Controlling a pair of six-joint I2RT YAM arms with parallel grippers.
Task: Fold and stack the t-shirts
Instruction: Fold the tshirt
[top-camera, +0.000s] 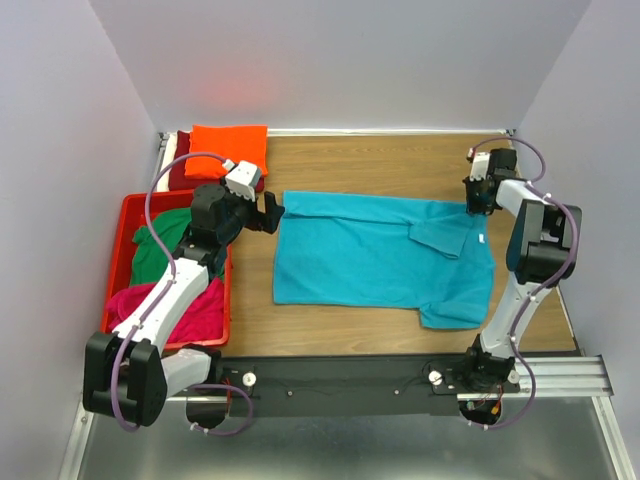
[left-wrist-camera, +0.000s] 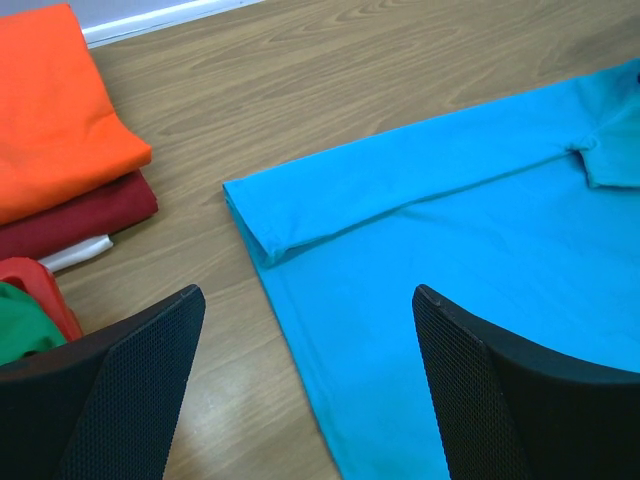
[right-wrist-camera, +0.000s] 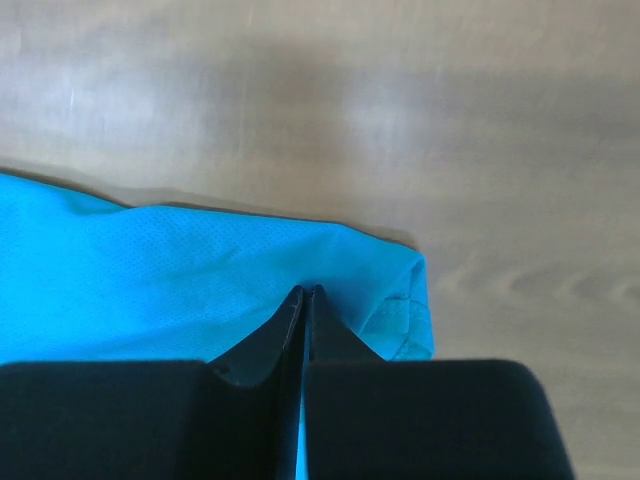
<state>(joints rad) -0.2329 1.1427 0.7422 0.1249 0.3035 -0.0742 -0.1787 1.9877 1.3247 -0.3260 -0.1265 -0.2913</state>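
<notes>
Counts as I read them from my remote station. T-shirts: six, one per colour, namely one turquoise t-shirt, one orange t-shirt, one dark red t-shirt, one white t-shirt, one green t-shirt and one magenta t-shirt. Crates: I count one red crate. Arms: two, each carrying one gripper, the left gripper and the right gripper; two fingers apiece, four in all. Tables: one wooden table.
</notes>
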